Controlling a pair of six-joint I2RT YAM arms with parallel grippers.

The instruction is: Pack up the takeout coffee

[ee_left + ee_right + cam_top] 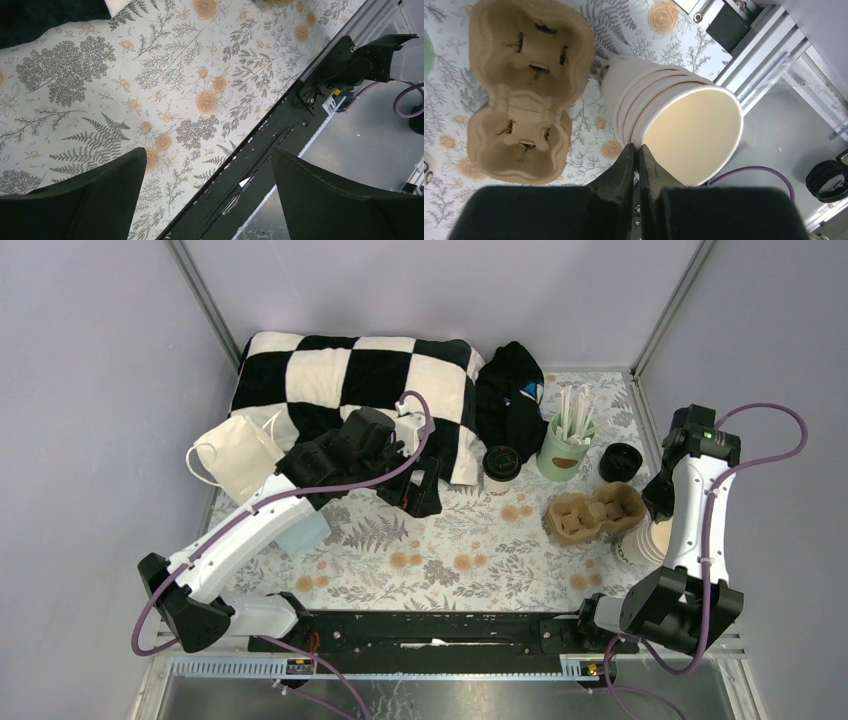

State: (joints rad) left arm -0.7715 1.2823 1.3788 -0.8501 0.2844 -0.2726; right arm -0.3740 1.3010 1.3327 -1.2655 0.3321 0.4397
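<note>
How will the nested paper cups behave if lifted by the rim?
Likely light: the nested paper cups look empty. The thin rim may buckle in the right gripper. Lying tilted, they could separate or roll.

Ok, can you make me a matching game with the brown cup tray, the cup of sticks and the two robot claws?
Things:
1. cup carrier
2. cup of sticks
3. left gripper
4. right gripper

Colour or state:
A. mint green
B. shut on the rim of the stack of paper cups
C. brown
D. wide open, holding nothing

Pairs: 1-C, 2-A, 3-D, 4-B
</note>
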